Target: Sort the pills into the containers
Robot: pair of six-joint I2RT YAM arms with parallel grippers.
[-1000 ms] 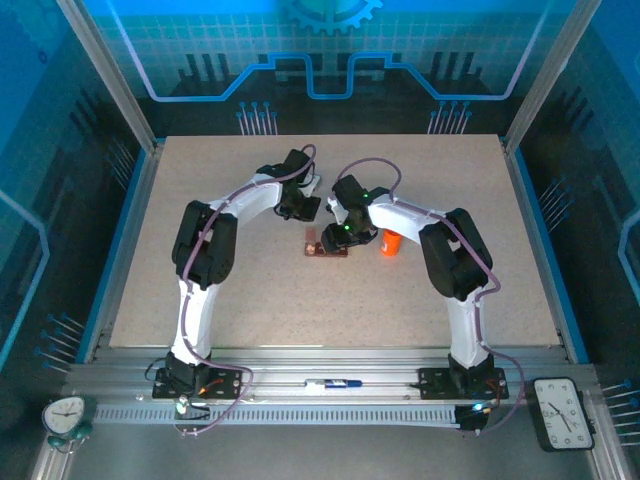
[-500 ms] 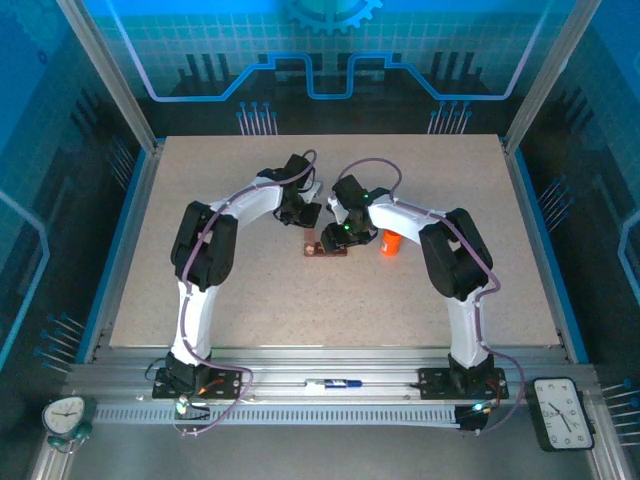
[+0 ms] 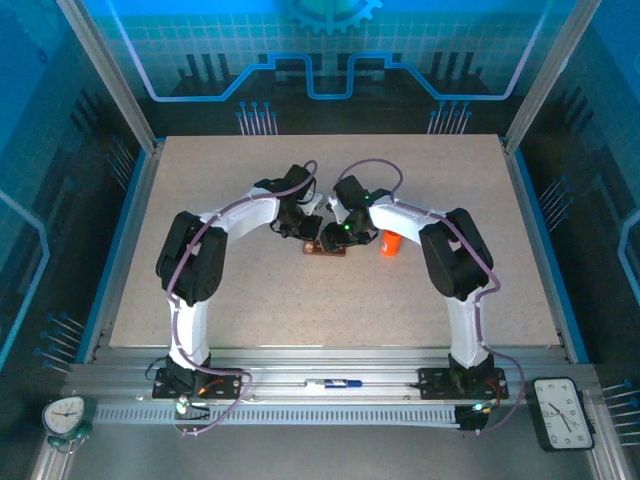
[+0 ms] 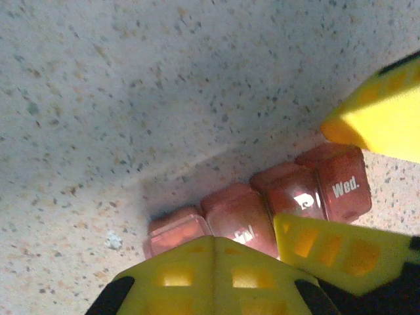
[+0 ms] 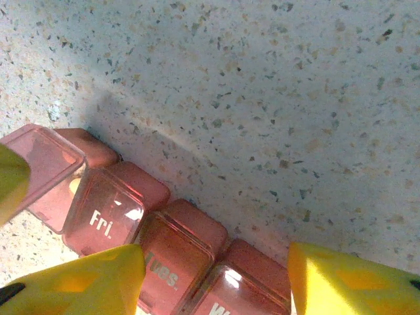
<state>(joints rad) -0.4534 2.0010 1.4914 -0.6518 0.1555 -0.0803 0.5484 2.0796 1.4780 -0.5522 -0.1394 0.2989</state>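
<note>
Red-brown containers point(image 5: 170, 249) on desk point(image 3: 200, 290): left gripper point(image 3: 303, 227), jaws closed, has swung in beside them; right gripper point(image 5: 216, 254) is down at them, jaws apart. Pill drop looks close.

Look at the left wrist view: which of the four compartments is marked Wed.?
The compartment at the right end of the row. It alone shows "Wed." in full; the others' labels are cut off or unseen.

The containers point(image 4: 262, 210) lie partly hidden behind yellow fingers point(image 4: 210, 275); in the right wrist view the bottom edge cuts their last lid's label to one letter
</note>
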